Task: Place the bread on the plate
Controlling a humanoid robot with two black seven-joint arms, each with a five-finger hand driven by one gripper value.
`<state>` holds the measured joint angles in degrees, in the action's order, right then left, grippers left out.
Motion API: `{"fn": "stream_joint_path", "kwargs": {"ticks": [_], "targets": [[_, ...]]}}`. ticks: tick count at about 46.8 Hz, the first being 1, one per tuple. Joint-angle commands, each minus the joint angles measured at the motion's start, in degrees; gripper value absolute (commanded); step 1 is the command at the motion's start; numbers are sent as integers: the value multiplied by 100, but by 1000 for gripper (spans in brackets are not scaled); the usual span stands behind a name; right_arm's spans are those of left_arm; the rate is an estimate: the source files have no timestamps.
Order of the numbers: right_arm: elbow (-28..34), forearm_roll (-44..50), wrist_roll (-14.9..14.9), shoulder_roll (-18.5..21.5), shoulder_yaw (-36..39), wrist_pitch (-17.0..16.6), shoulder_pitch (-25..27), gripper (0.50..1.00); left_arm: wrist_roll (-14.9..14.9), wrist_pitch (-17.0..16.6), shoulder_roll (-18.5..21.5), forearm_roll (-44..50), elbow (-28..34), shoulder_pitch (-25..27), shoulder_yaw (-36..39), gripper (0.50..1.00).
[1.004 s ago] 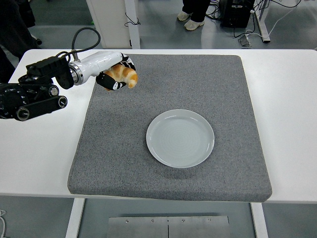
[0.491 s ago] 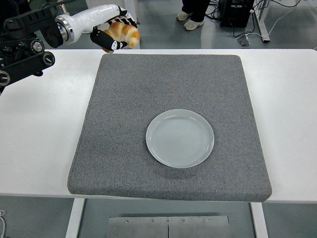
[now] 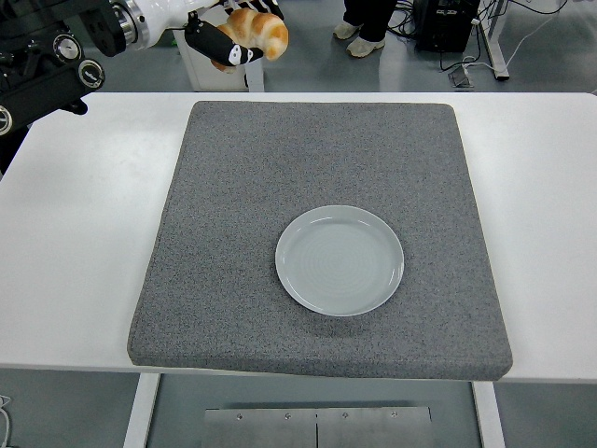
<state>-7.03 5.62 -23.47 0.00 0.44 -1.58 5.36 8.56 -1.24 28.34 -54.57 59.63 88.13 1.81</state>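
Note:
A golden-brown bread roll [image 3: 258, 30] is held high in the air near the top left of the head view, above the far edge of the table. My left hand [image 3: 235, 39] is shut on it, its black fingers [image 3: 216, 46] curled under the roll, the white forearm running off to the left. A pale grey round plate [image 3: 340, 259] lies empty on the grey mat, slightly right of its middle and well away from the hand. The right arm is out of view.
A large grey felt mat [image 3: 224, 280] covers most of the white table [image 3: 75, 271]. At the top, a person's feet [image 3: 359, 39] stand on the floor beside a white cabinet and a black box with cables.
My left hand has lifted the bread from the mat's far left corner, rising and drifting right toward the picture's top. The plate has not moved.

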Motion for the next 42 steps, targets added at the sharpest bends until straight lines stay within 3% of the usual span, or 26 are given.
{"fn": "stream_joint_path", "kwargs": {"ticks": [1,17,22,42], "targets": [[0,0,0,0,0,0,0,1000,5,1,-74,-1,136,-6,-32,546],[0,0,0,0,0,0,0,1000,58,1,-268,-27,1085,-41,-137,551],[0,0,0,0,0,0,0,1000,224,1,-347,-194,1296,-76,-128,552],[0,0,0,0,0,0,0,1000,216,-34,-795,-941,1393,-533,-102,554]]}}
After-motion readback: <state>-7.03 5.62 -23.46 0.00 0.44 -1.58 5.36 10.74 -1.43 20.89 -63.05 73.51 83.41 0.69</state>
